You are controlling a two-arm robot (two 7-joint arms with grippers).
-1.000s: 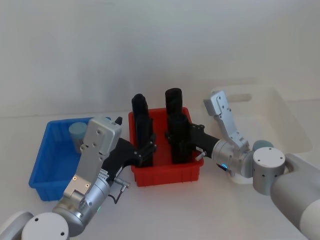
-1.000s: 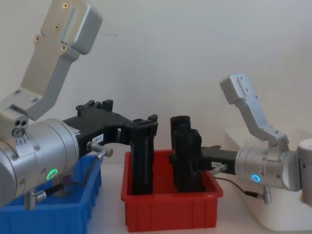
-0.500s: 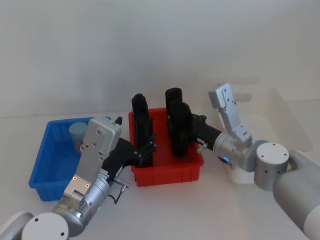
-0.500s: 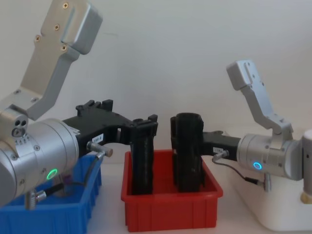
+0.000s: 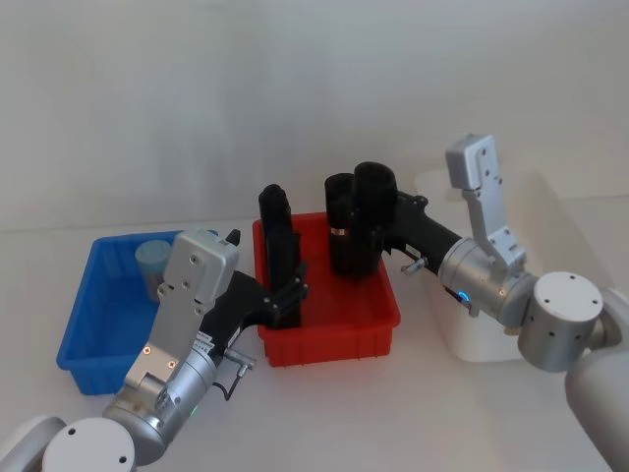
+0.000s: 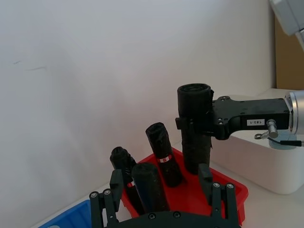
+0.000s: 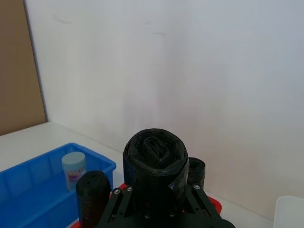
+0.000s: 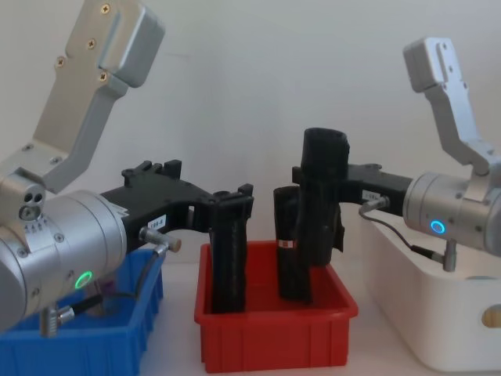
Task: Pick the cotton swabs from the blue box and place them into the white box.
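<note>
Jaws: right gripper (image 8: 322, 205) is clamping a black roll (image 5: 374, 211), holding it above the red bin (image 5: 329, 339); left gripper (image 6: 164, 198) is hanging open by the bin's front rolls.
Swabs: one tub (image 7: 73, 169) is standing in the blue box (image 5: 93, 329), at 9 o'clock from the red bin.
White box (image 8: 427, 301): sitting at 3 o'clock from the red bin.

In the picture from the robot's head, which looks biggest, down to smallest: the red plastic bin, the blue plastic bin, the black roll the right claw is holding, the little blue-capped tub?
1. Red plastic bin and blue plastic bin: alike; the left arm hides part of the blue one, so no ranking.
2. Black roll in the right gripper.
3. Blue-capped tub, smallest.
</note>
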